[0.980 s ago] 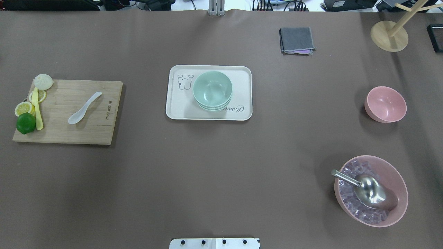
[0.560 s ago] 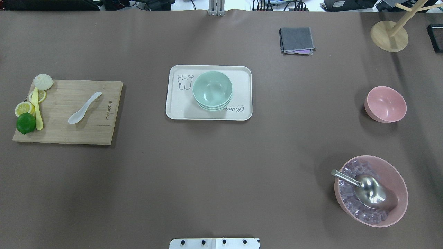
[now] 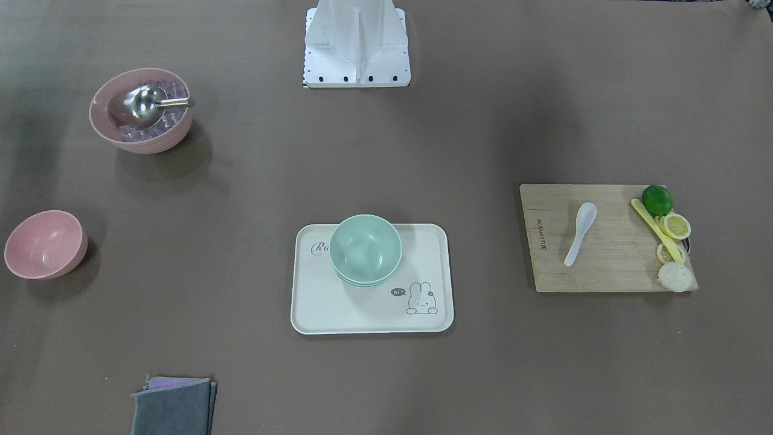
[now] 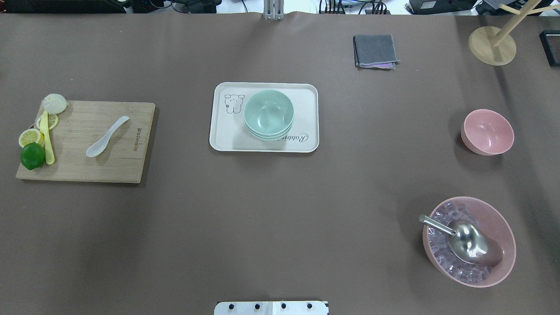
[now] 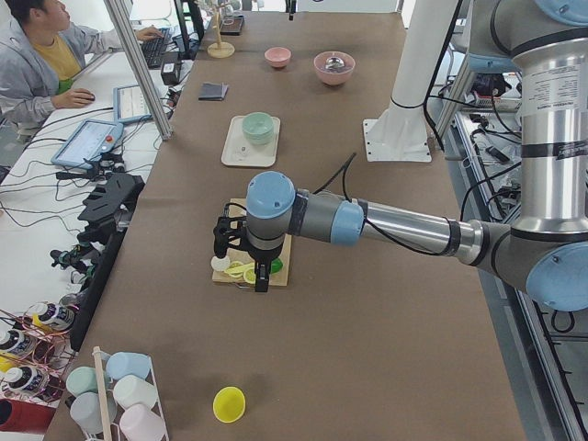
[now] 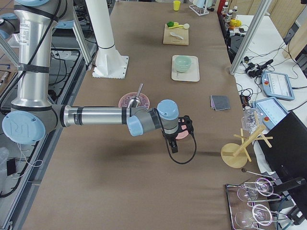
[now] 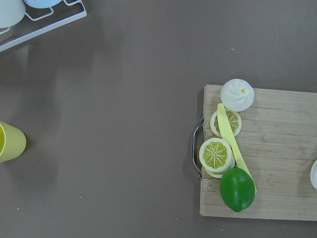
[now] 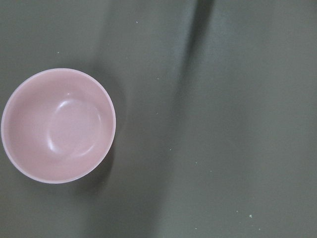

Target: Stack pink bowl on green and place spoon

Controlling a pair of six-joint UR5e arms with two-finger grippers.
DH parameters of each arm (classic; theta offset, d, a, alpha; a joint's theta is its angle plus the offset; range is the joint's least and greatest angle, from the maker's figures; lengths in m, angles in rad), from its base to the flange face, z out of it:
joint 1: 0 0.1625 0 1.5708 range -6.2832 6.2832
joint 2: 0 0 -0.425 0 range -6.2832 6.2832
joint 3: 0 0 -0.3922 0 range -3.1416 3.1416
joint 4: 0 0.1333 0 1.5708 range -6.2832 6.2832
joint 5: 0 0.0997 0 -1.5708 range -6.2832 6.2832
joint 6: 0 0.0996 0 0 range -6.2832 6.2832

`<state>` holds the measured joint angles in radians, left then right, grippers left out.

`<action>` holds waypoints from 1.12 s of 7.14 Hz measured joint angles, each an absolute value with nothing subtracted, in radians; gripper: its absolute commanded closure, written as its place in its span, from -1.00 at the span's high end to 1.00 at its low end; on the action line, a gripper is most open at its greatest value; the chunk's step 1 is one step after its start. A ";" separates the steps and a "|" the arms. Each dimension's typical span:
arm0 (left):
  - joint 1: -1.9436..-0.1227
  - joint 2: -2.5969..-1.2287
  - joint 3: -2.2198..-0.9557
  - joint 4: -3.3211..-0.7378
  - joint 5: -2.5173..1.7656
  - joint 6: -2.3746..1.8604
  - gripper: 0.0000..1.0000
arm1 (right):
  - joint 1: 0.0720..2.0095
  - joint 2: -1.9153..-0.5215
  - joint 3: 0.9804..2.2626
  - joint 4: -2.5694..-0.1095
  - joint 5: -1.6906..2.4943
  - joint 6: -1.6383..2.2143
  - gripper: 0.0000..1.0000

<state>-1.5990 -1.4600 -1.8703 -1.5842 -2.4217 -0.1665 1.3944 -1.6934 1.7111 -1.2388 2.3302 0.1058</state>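
We have stacked nothing yet: the pink bowl (image 4: 487, 131) sits at 3 o'clock from the green bowls (image 4: 268, 112), and the spoon (image 4: 107, 136) at 9. We cannot tell how open the left tool (image 5: 234, 246) or the right tool (image 6: 184, 127) is.

Pink bowl (image 4: 487, 131), mint-green bowls (image 4: 268, 113), seemingly white spoon (image 4: 106, 137)

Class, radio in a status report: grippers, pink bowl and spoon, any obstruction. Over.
Left gripper over cutting board's fruit end, right gripper over pink bowl; jaws unreadable. Pink bowl empty, unstacked; spoon on board. Green bowls on tray; path unobstructed.
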 measured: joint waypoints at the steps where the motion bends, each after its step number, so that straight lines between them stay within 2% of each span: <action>1: -1.596 -1.458 -1.871 -1.586 -2.429 -0.166 0.94 | 1.353 -1.681 1.705 -1.238 2.320 0.151 0.99; 4: -1.591 -1.462 -1.877 -1.586 -2.460 -0.166 0.95 | 1.233 -1.606 1.644 -1.225 2.302 0.300 0.86; 6: -1.590 -1.464 -1.884 -1.587 -2.462 -0.165 0.95 | 1.206 -1.556 1.534 -1.170 2.305 0.369 0.76; 7: -1.590 -1.465 -1.887 -1.587 -2.463 -0.165 0.95 | 1.199 -1.532 1.496 -1.146 2.306 0.426 0.67; 8: -1.590 -1.464 -1.892 -1.587 -2.463 -0.165 0.95 | 1.191 -1.510 1.473 -1.135 2.305 0.483 0.37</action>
